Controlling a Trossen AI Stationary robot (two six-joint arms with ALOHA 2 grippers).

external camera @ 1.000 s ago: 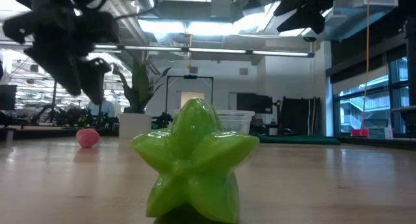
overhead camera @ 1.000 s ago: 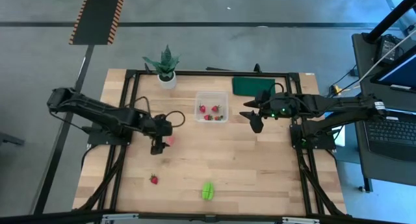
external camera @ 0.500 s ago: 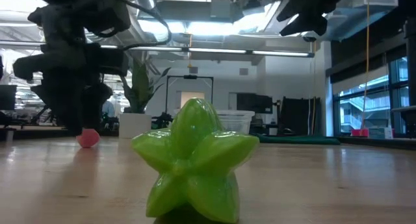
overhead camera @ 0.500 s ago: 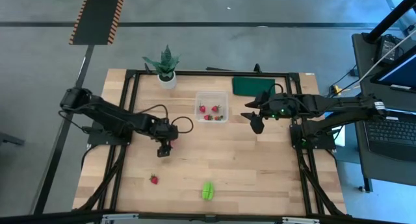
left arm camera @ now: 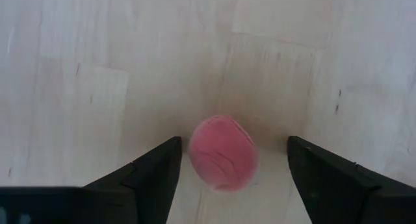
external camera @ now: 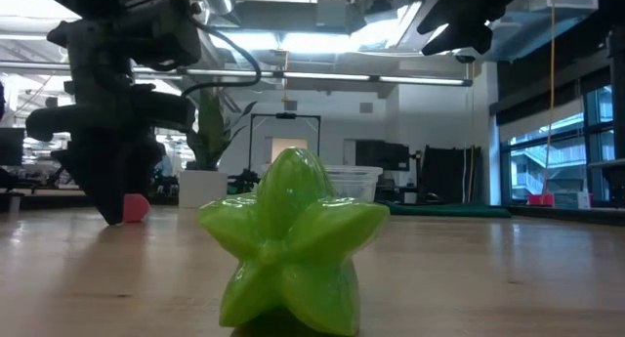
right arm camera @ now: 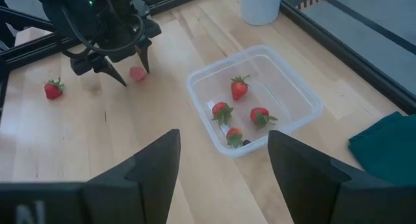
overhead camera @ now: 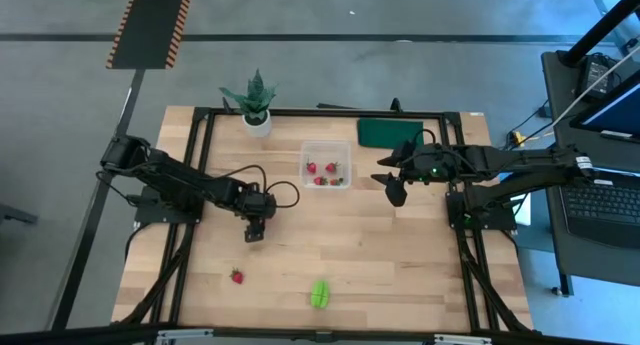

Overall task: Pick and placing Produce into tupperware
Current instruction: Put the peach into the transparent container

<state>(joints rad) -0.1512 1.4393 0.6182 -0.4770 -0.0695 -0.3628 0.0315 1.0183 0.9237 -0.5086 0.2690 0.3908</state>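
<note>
High view: pink berry (left arm camera: 222,152) under left tool (overhead camera: 255,228).

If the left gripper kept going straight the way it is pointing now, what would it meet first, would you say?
Most likely the pinkish berry. The left gripper points down at the table with its fingers open, and the berry lies between them, nearer one finger. Whether the fingertips already touch the wood is unclear.

Open-plan robotics lab: exposed ceiling ducts (external camera: 293,54), strip lights, framed wooden workbench (overhead camera: 400,255), laptop (overhead camera: 605,200)
</note>
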